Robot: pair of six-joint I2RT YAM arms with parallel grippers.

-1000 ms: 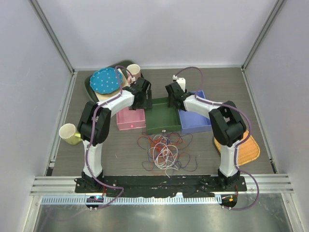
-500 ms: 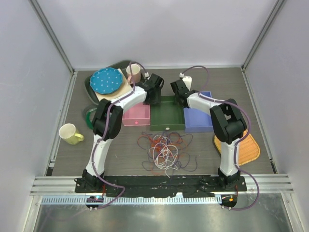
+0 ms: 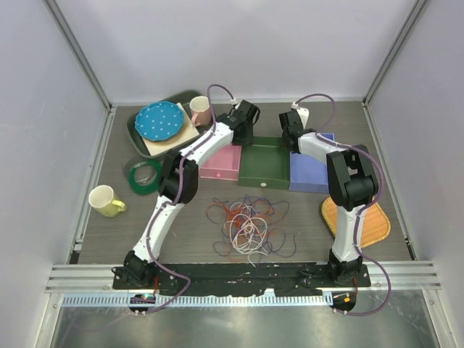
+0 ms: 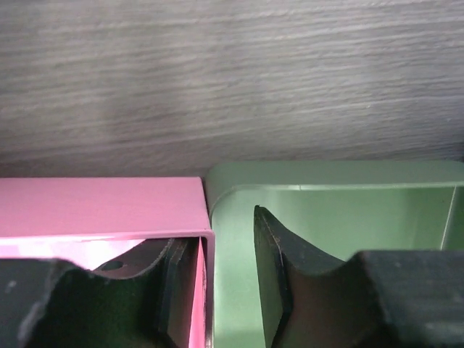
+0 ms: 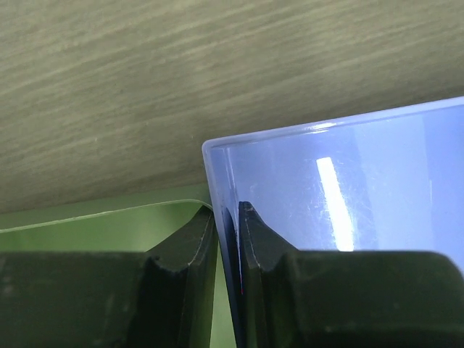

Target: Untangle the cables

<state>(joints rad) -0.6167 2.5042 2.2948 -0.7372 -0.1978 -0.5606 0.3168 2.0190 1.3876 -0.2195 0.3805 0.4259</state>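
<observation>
The cables [image 3: 246, 228] lie in one loose tangle on the table [image 3: 109, 239], near its front edge, between the two arm bases. The loops are red-orange, white and dark purple, and they cross one another. Both claws are well apart from them.

Just behind the tangle, three bins stand side by side in a row: a pink bin [image 3: 223, 163], a green bin [image 3: 264, 165] and a blue bin [image 3: 310, 174]. Both arms reach to the far side of this row.

The left claw [image 4: 217, 246] sits where the pink and green bins meet, with one finger inside each. Its jaws stand apart and a strip of green shows beside the finger on the green side, so it is released. The right claw [image 5: 226, 225] is clenched on the corner wall of the blue bin, with its other finger inside the green bin.

Further out, a dotted plate [image 3: 159, 120] and a pink cup [image 3: 199, 110] are at the far left. A green tape roll [image 3: 143, 172] and a yellow mug [image 3: 105, 201] are at the left. An orange mat [image 3: 370, 221] lies at the right.
</observation>
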